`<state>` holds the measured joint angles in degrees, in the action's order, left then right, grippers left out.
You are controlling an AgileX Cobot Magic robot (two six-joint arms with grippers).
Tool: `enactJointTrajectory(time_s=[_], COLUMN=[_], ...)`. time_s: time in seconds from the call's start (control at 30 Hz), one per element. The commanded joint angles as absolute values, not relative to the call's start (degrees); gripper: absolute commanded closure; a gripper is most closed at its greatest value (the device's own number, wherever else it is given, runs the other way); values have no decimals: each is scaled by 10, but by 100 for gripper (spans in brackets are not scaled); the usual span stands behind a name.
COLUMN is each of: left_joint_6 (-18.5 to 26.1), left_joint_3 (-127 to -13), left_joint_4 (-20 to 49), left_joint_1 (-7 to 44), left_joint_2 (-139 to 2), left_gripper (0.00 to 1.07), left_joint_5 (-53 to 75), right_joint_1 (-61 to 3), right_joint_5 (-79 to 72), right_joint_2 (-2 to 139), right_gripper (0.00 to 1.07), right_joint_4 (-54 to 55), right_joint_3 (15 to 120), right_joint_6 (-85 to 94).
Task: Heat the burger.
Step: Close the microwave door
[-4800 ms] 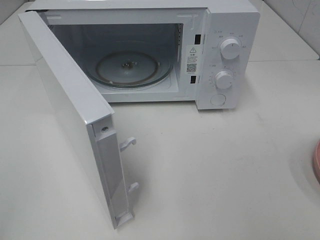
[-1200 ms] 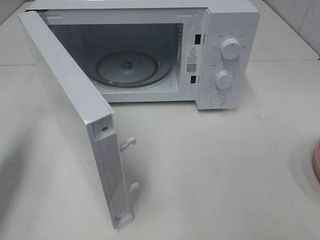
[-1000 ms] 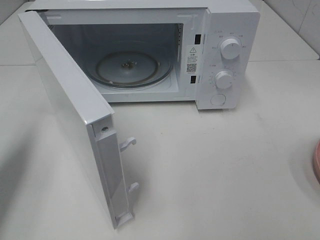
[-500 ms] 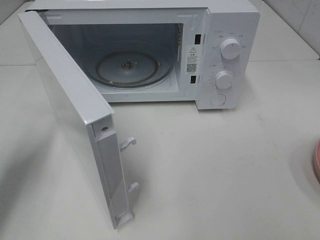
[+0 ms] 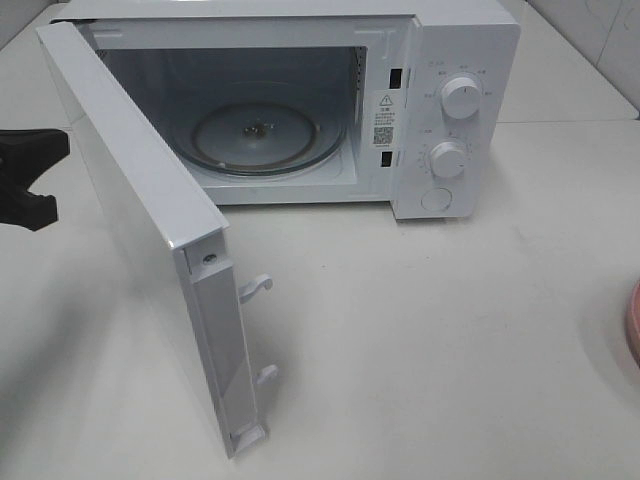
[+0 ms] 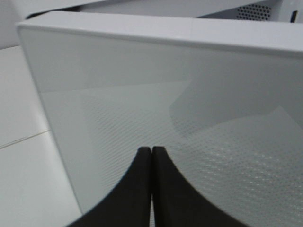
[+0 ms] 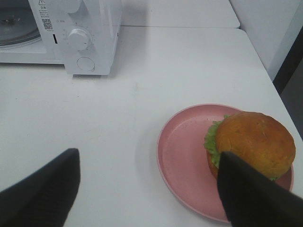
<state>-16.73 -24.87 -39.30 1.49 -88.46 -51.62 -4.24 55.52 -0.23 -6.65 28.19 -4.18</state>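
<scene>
1. White table: microwave at the back, its door swung wide.
2. Left gripper: jaws clenched, empty, just outside the door.
3. Right gripper: jaws spread, apparently hovering over the plate.
4. Burger: on the plate's far side.

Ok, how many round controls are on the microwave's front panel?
3, stacked on the panel right of the open cavity: upper knob, lower knob, and a flat round button at the bottom. None look hidden.
</scene>
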Motion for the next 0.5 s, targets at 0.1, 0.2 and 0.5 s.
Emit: enactJointTrajectory(time_s=[0.1,0.2,0.5], left_joint_6=[-171,-167,-167], left_joint_3=[-257,-258,-258], left_joint_4=[-376,-370,-332], left_joint_1=[46,66,112], left_joint_2=[-903,-913,-925], left_gripper=[107,107,107], left_joint_5=[-523,-523,-525], right_joint_1=[-40,-40,-40], right_joint_5=[551,551,551], right_joint_2=[-17,-17,-17], right_gripper=[32,32,32], right_joint_4=[-65,-65,-65], right_joint_3=[280,280,280], right_joint_6=[-33,-33,-33])
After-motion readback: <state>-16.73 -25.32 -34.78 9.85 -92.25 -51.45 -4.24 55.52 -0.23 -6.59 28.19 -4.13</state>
